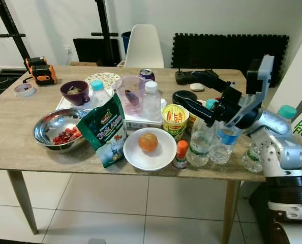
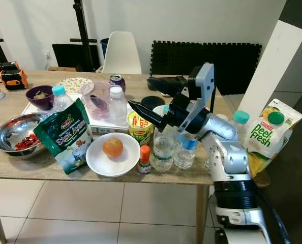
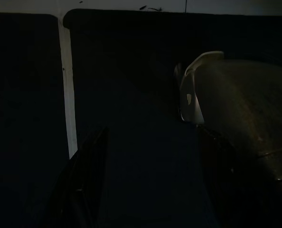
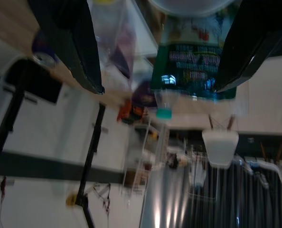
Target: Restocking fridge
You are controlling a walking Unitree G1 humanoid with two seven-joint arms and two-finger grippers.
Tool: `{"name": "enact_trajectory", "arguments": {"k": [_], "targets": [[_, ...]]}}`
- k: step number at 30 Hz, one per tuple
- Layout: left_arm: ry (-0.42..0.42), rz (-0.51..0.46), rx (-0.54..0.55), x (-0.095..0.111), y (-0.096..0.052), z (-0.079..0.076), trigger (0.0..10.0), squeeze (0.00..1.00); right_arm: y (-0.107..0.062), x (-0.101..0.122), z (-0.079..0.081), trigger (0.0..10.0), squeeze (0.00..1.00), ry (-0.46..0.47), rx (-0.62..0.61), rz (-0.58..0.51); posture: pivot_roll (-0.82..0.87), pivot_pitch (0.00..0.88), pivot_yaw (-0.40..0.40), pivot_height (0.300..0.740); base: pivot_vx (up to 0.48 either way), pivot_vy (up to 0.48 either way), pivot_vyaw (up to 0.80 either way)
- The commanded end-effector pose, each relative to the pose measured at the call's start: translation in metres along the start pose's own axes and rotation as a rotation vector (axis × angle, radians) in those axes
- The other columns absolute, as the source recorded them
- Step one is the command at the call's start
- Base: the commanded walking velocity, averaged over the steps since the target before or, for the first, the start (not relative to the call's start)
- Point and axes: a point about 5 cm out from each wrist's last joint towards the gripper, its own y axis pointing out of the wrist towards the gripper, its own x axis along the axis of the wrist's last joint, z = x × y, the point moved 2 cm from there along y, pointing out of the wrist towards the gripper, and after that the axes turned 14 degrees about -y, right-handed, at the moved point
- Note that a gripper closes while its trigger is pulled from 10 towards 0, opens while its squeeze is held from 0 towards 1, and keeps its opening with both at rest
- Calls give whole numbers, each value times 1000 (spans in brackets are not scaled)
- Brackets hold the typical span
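I am holding the right gripper (image 2: 145,105) above the right end of the wooden surface (image 1: 19,132), its black jaws spread wide and pinching nothing. It is hovering over the yellow cup (image 1: 175,120) and the cluster of water bottles (image 1: 212,142) standing near the front edge, just beside the small orange-capped bottle (image 1: 181,154) and the white plate (image 1: 162,155) carrying an orange fruit (image 1: 148,142). The peel fresh carton (image 2: 266,133) is sitting at the far right corner, near the arm's elbow.

I am judging that I am lining up a first pick, most likely one of the bottles under the jaws. To do it well I am planning to bring the wrist down slowly, centre one bottle between the jaws below its cap, and avoid knocking its neighbours, which are standing touching or nearly so. The right wrist view is blurred, so I am trusting the head views for alignment.

The green snack bag (image 1: 105,129) is leaning by the steel bowl (image 1: 49,127). The left gripper (image 3: 150,180) is hanging idle in shade, jaws apart.
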Motion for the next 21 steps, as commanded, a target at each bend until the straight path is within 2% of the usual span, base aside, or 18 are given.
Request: {"name": "enact_trajectory", "arguments": {"k": [1, 3, 6, 8, 12, 15, 21], "targets": [[-12, 25, 3, -7, -1, 1, 10000, 0, 3, 3, 2, 10000, 0, -30, 43, 58, -58, 0, -23, 740, 0, 0, 0], [-12, 27, 4, -8, -1, 1, 10000, 0, 1, -1, -1, 10000, 0, -64, 61, 161, -60, 0, -26, 740, 0, 0, 0], [-14, 28, 5, -8, -1, 1, 10000, 0, 0, -3, -8, 10000, 0, -49, 31, 223, -59, 0, -29, 740, 0, 0, 0], [-15, 29, 5, -9, -1, 1, 10000, 0, -1, -1, -12, 10000, 0, -46, 14, 233, -59, 0, -29, 740, 0, 0, 0], [-13, 37, 7, -11, -1, 1, 10000, 0, -10, 7, -24, 10000, 0, 32, -40, 254, -65, 0, -28, 740, 0, 0, 0], [-11, 41, 6, -12, -1, 0, 10000, 0, -16, 1, -28, 10000, 0, 81, -80, 311, -65, 0, -28, 740, 0, 0, 0], [-9, 42, 4, -12, -1, 0, 10000, 0, -23, -10, -33, 10000, 0, 119, -136, 394, -68, 0, -30, 740, 0, 0, 0]]}}
